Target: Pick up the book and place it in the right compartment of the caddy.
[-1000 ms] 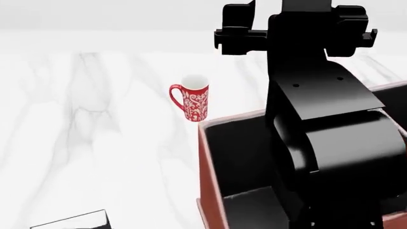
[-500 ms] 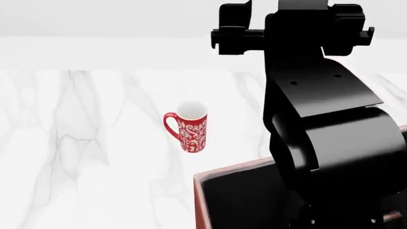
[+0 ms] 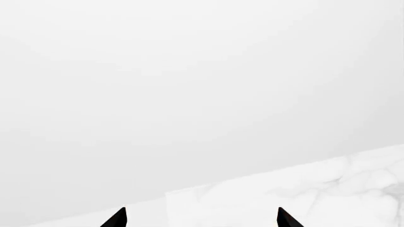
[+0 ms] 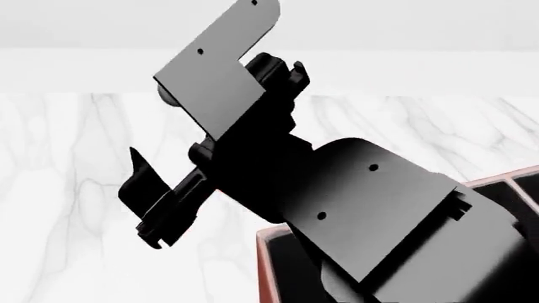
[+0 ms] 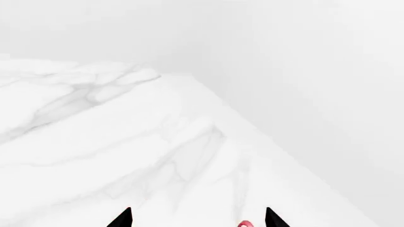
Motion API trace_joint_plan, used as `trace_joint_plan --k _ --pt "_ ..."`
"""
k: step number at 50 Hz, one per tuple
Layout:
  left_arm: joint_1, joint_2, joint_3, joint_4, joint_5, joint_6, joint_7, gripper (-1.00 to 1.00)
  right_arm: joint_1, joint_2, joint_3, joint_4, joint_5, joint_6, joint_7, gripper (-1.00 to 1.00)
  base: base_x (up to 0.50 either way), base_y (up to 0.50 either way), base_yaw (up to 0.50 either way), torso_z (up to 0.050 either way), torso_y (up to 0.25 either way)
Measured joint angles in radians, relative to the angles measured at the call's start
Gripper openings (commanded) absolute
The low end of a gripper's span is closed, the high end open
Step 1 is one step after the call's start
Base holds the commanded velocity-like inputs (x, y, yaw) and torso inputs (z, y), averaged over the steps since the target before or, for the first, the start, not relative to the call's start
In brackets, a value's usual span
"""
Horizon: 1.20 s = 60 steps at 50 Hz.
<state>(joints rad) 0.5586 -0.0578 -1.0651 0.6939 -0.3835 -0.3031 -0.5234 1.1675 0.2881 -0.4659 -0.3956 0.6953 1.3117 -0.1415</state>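
We see a white marble tabletop (image 4: pixel 67 189) with soft grey veins, smooth and faintly glossy, running back to a plain pale wall. Across the middle of the head view lies a black arm (image 4: pixel 362 208), built of flat matte plates with small screw holes and rounded joint housings. It reaches from the lower right up toward the far left and hides much of the tabletop behind it.

The caddy (image 4: pixel 266 265) sits on the right part of the tabletop, toward the near side. Only its reddish-brown, leather-like rim with a pale worn edge and a slice of black lining show past the arm. One divider shows at the far right. We cannot find the book in any view, so we cannot tell where it is.

In the left wrist view the left gripper (image 3: pixel 200 220) shows two pointed black fingertips (image 3: pixel 117 218) set wide apart over the marble's edge. In the right wrist view the right gripper (image 5: pixel 197 220) has its jaws apart as well, over veined marble. A small red speck (image 5: pixel 245 223) sits between the tips, too little to identify.
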Motion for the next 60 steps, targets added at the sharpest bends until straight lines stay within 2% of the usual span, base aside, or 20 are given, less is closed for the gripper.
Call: trace_joint_plan --k 12,32,60 --pt "0.005 -0.006 0.011 -0.003 -0.002 0.003 -0.008 1.0 -0.007 0.051 -0.088 -0.105 0.079 0.011 -0.119 1.0 0.0 0.0 0.0 0.0 0.0" --pt "0.012 -0.011 0.025 -0.013 -0.002 0.014 -0.018 1.0 -0.015 0.09 -0.166 -0.186 0.132 0.024 -0.182 1.0 0.0 0.0 0.0 0.0 0.0" --pt "0.022 -0.017 0.041 -0.02 -0.004 0.024 -0.029 1.0 -0.057 -0.003 -0.184 -0.267 0.238 0.067 -0.117 1.0 0.0 0.0 0.0 0.0 0.0"
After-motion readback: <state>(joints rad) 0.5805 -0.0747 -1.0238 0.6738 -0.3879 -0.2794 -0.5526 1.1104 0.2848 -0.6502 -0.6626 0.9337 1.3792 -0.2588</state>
